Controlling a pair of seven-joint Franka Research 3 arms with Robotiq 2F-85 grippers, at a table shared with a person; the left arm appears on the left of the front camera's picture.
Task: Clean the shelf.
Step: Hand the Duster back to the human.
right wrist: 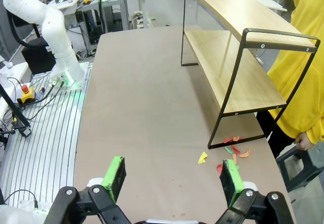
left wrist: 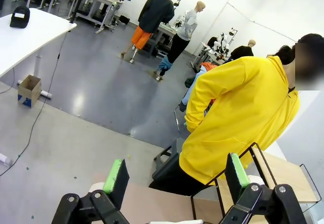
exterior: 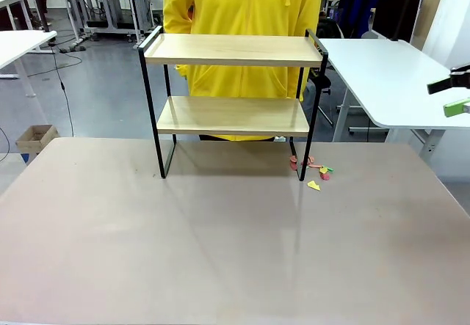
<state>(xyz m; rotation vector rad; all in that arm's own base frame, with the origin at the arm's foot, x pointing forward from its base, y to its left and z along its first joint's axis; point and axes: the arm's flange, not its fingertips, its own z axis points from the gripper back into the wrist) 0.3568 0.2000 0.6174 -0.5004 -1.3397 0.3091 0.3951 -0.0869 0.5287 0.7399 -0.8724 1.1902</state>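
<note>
Right gripper, black with green pads, is hanging released, jaws wide, above the tan table, holding nothing. Left gripper is likewise spread and empty, out past the table's edge. The two-tier wooden shelf with thin black frame is standing at the table's far side, both boards bare. Small paper scraps, red, orange, yellow and green, are lying by its right leg; too small to count. A person in a yellow top is standing behind, partly hidden.

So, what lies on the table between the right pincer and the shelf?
In the right wrist view, small coloured scraps lie on the table between the open right pincer and the shelf, by its near leg.
</note>
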